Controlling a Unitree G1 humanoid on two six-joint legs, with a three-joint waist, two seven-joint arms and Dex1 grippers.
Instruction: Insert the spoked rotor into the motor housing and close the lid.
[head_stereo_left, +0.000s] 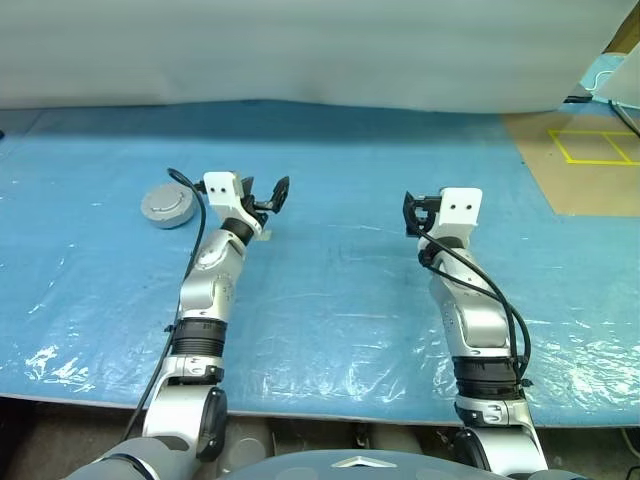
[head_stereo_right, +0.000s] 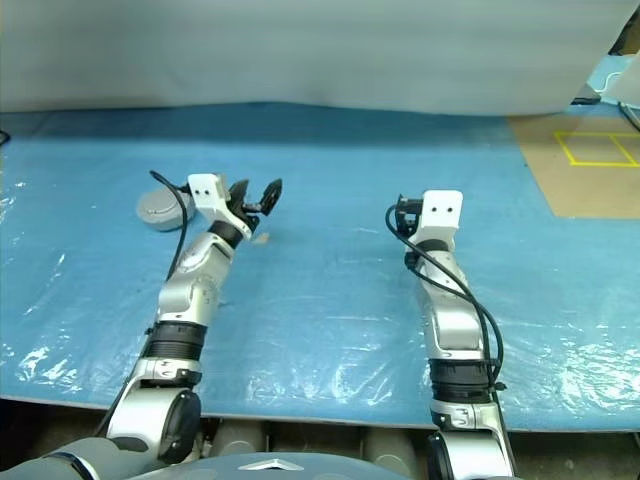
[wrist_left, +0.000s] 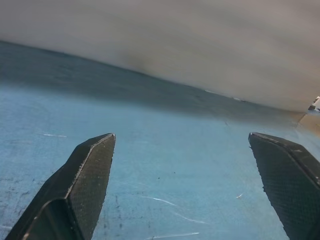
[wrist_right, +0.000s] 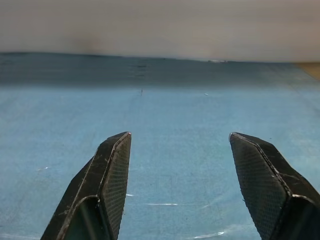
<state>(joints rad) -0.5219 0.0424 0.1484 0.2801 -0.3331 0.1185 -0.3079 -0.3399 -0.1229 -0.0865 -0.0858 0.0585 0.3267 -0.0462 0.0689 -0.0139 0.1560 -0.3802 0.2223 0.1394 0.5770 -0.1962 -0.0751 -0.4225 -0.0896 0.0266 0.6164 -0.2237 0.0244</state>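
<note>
While both sets of fingers stand released and empty, your left gripper (head_stereo_left: 266, 196) is nearer the closed motor housing (head_stereo_left: 167, 207), lying at its nine o'clock.

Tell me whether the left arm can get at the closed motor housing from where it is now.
Probably yes. The motor housing lies on the blue sheet just to the outer side of the left gripper, whose fingers stand open and empty. Nothing lies between them; the wrist must swing left and dip.
</note>
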